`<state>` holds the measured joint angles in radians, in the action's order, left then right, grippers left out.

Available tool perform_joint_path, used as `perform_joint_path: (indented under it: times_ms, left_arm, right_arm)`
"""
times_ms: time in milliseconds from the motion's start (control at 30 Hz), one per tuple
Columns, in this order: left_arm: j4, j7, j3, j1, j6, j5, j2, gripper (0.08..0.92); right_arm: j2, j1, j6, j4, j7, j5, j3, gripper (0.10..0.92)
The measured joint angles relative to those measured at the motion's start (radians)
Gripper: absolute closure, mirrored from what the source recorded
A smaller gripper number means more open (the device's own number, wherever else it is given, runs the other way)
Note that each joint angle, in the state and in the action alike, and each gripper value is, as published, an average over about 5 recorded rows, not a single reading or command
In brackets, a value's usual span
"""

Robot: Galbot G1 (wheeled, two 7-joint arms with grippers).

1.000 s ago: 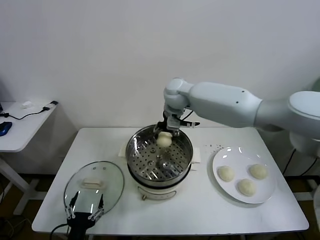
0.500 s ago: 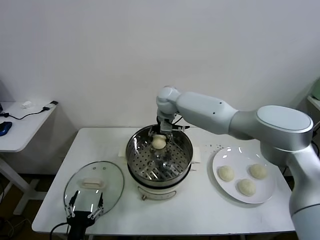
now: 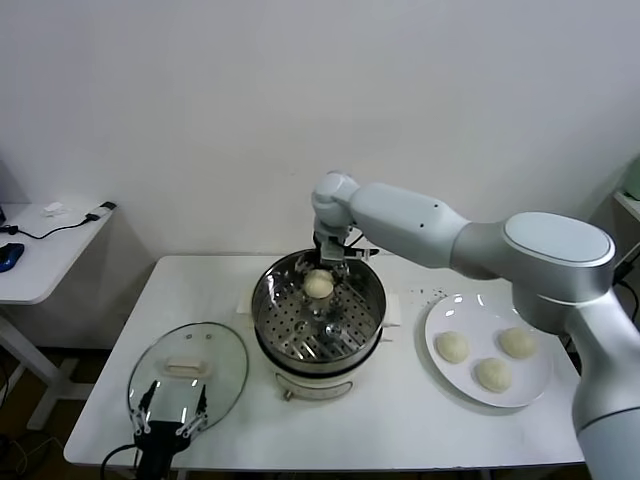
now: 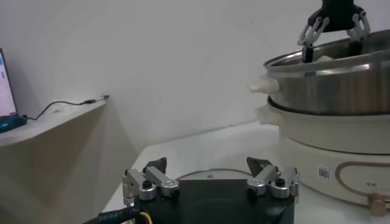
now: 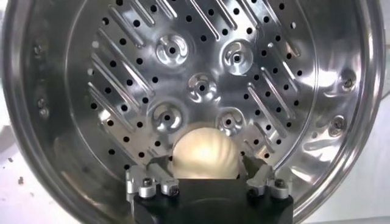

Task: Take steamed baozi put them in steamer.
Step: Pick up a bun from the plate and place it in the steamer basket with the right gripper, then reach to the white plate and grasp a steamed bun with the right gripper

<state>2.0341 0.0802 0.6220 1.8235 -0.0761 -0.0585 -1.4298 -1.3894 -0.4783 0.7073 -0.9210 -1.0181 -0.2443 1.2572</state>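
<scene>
The right gripper (image 3: 321, 272) hangs inside the steamer (image 3: 318, 322) at its far rim, fingers spread wide with a baozi (image 3: 318, 285) between them on the perforated tray; three more baozi (image 3: 452, 347) lie on the plate (image 3: 536, 388), right; the left gripper (image 3: 172, 425) waits fully open at the near-left edge by the glass lid (image 3: 190, 361).

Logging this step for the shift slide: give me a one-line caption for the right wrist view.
Right claw open over a cream-white round dough bun on the shiny perforated stainless-steel steamer tray.

Lab: bare white wall (image 3: 200, 100), white table (image 3: 400, 400), side desk (image 3: 45, 250) cables.
</scene>
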Motion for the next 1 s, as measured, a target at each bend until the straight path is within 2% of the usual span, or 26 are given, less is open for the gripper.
perform_joint_path:
  times_ms: [200, 367, 500, 767, 1000]
  left_arm:
    - [0.008, -0.001, 0.0, 0.001, 0.004, -0.001, -0.002, 0.177]
    - [0.011, -0.001, 0.0, -0.003, 0.008, 0.0, -0.003, 0.177]
    - [0.012, 0.0, 0.001, -0.005, 0.008, 0.002, 0.001, 0.177]
    - [0.017, 0.0, 0.002, -0.005, 0.007, 0.004, 0.004, 0.177]
    - [0.016, 0.002, 0.002, -0.002, 0.004, 0.004, 0.004, 0.177]
  right_arm:
    - [0.082, -0.099, -0.054, -0.054, -0.05, 0.187, 0.042, 0.203]
    - [0.202, -0.217, -0.18, -0.119, -0.093, 0.42, 0.132, 0.203]
    - [0.323, -0.293, -0.296, -0.179, -0.1, 0.548, 0.231, 0.203]
    - [0.565, -0.356, -0.563, -0.351, -0.042, 0.675, 0.437, 0.203]
    - [0.678, -0.318, -0.768, -0.441, 0.039, 0.737, 0.503, 0.203]
